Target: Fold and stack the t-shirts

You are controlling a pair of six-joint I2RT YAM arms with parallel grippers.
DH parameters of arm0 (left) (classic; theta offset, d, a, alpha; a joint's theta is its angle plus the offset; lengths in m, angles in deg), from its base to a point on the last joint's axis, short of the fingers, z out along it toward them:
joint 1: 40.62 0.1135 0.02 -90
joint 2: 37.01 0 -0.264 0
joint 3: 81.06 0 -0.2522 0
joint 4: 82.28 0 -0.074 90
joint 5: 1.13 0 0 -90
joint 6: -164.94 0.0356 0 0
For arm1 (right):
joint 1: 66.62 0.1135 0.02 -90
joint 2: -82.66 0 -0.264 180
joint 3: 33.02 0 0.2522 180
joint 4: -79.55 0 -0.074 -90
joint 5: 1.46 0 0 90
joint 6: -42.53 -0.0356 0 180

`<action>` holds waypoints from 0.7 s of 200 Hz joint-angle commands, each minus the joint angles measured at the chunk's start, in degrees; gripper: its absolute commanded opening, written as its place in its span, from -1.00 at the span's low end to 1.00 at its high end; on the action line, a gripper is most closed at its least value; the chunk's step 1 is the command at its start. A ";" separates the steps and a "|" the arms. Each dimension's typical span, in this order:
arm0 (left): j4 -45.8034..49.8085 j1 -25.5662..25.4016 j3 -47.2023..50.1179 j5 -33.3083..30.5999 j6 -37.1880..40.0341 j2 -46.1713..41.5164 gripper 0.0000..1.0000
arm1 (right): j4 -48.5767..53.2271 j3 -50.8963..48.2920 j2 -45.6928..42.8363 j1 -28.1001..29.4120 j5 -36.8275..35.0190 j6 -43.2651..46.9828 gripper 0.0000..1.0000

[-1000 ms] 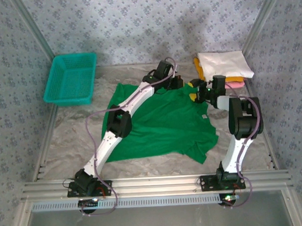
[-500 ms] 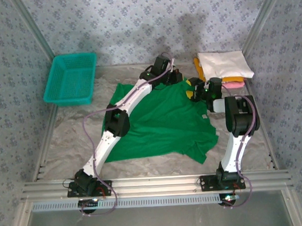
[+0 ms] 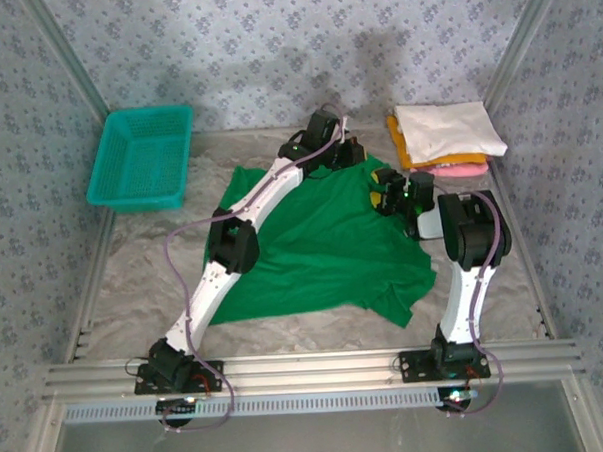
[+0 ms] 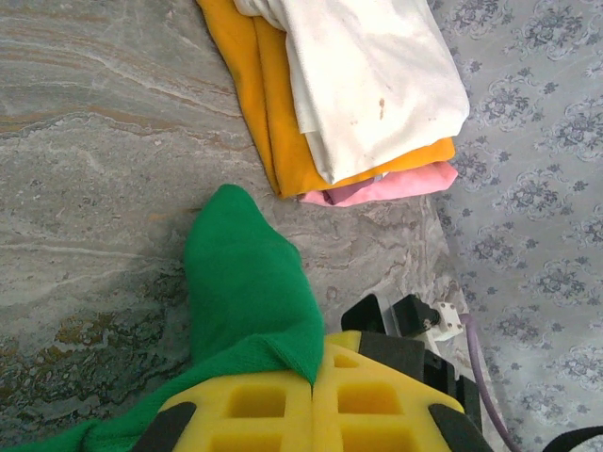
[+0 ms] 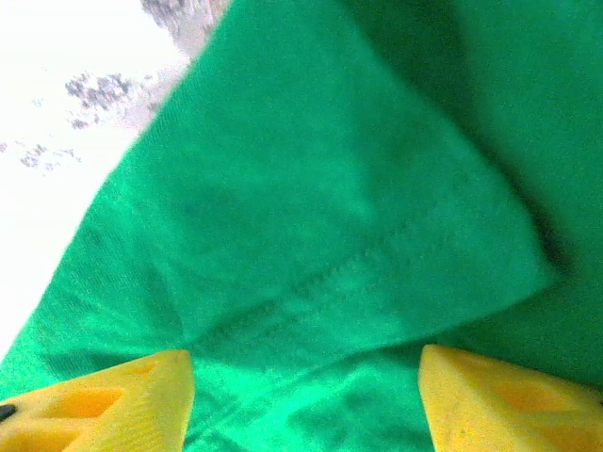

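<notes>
My left pincer (image 3: 350, 154) sits in the upper middle of the overhead view, at the far edge of the green t-shirt (image 3: 323, 250); in the left wrist view its yellow pads (image 4: 273, 410) are pressed flat together at the bottom of the frame, and a fold of the green cloth rises out of the seam between them; so that pincer is fully closed with the green t-shirt nipped in it.

My right pincer (image 3: 385, 192) lies just to the right of it, over the shirt's upper right part; in the right wrist view its two yellow fingertips (image 5: 104, 400) stand wide apart in the lower corners, with a stitched hem of green cloth lying across the gap; I see neither tip pinching it, so this pincer is open and holds nothing.

The green t-shirt is spread and rumpled over the middle of the grey marbled counter (image 3: 134, 283). The folded ones are stacked at the upper right; the white t-shirt (image 3: 447, 128) is on top, the orange-yellow t-shirt (image 3: 402, 142) under it, the pink t-shirt (image 3: 461, 166) lowest and peeking out at the stack's near edge; bare counter separates the stack from the lifted green fold. A teal mesh basket (image 3: 143, 158) stands at the upper left, apart from the shirts.
</notes>
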 commanded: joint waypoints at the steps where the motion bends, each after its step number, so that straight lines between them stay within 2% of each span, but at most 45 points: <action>1: -0.54 -0.24 -2.11 1.43 0.39 -4.45 -1.00 | -4.24 1.68 3.05 -0.49 -4.53 -0.16 0.23; 29: 0.08 -0.36 -2.04 1.54 0.82 -4.47 -1.00 | -4.45 3.25 4.60 -0.82 -5.68 -0.65 -0.09; 60: 0.37 -0.43 -1.83 1.59 0.95 -4.13 -1.00 | -1.50 2.75 2.07 -1.12 -6.93 0.96 -0.44; 114: 1.09 -0.54 -1.73 1.25 1.97 -4.11 -1.00 | 6.36 1.34 -3.70 -2.32 -7.57 5.02 -0.58; 140: 1.61 -0.54 -1.73 1.12 2.32 -3.94 -1.00 | 8.24 1.47 -5.08 -3.04 -6.93 6.46 -0.91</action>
